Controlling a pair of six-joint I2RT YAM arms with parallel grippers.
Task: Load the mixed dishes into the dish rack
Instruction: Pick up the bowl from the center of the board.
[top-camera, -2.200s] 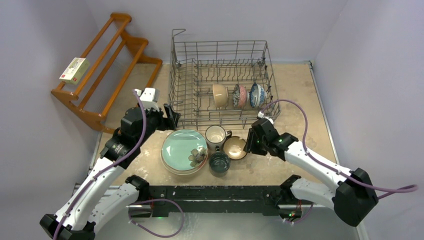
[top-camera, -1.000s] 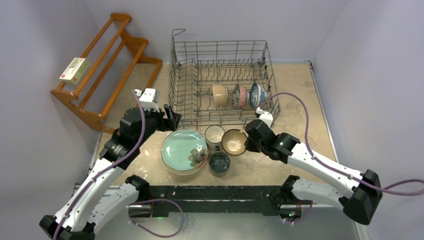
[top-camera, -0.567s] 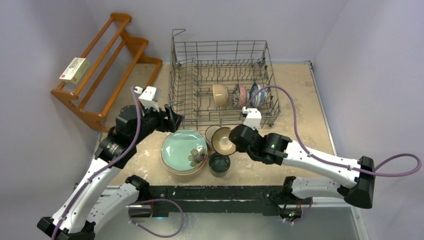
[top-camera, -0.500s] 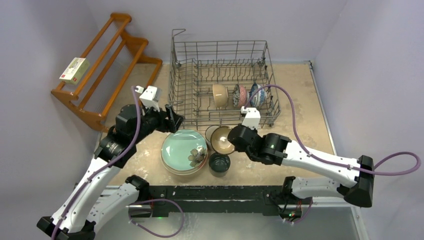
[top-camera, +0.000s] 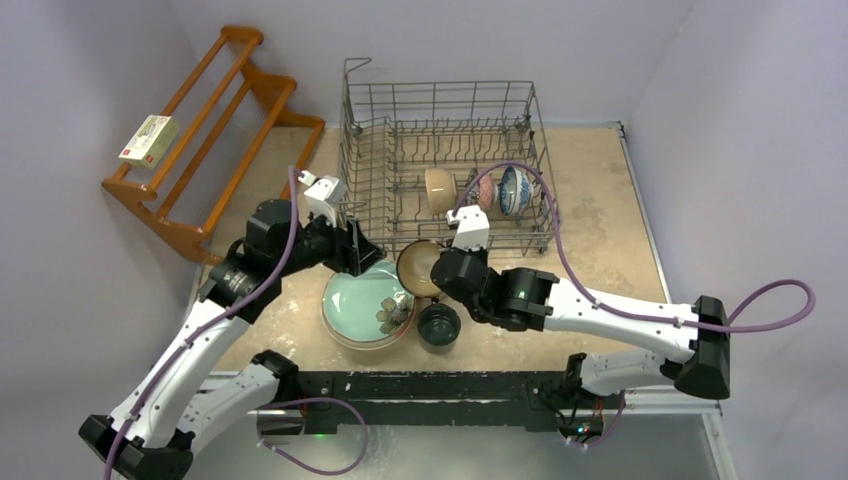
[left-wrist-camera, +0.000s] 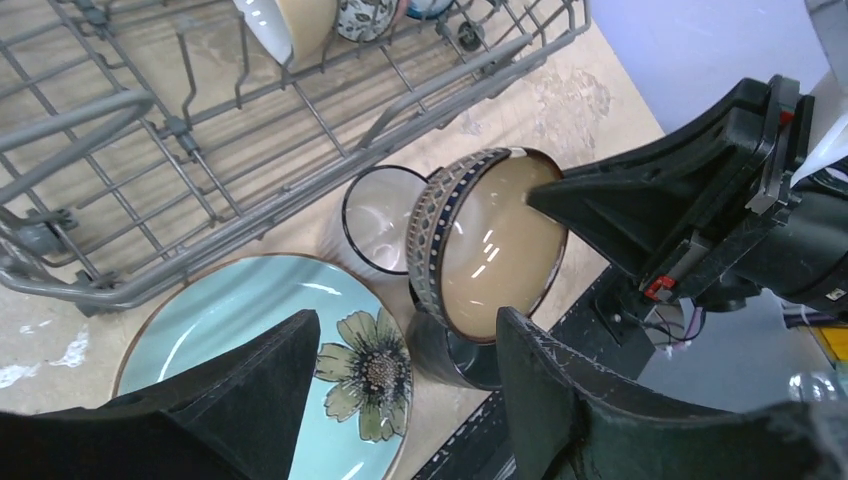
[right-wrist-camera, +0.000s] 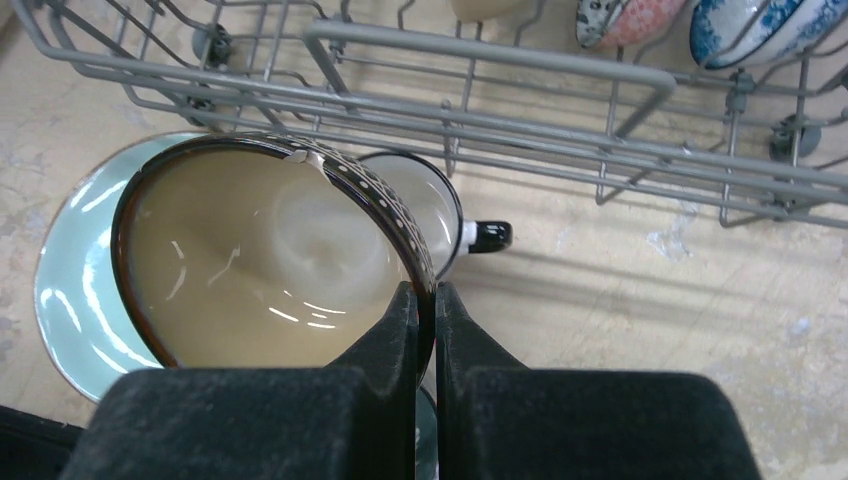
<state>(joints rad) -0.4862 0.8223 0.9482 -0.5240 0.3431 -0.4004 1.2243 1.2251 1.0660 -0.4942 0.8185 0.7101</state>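
My right gripper (top-camera: 436, 276) is shut on the rim of a patterned bowl (top-camera: 418, 267) with a beige inside. It holds the bowl tilted above the white mug (right-wrist-camera: 430, 205), just in front of the grey wire dish rack (top-camera: 440, 100). The pinch on the bowl (right-wrist-camera: 270, 265) shows in the right wrist view. My left gripper (top-camera: 365, 262) is open and empty over the far edge of the mint green flower plate (top-camera: 365, 300). The dark teal mug (top-camera: 438, 322) stands beside the plate. A beige bowl (top-camera: 437, 187) and a blue bowl (top-camera: 514, 187) stand in the rack.
A brown wooden slatted shelf (top-camera: 215, 130) stands at the back left with a small box (top-camera: 148, 140) on it. The plate lies on top of other plates. The right arm's purple cable loops over the rack's front right part.
My right gripper has lifted the patterned bowl off the table and carried it left, over the white mug. My left gripper has moved right, over the mint plate.
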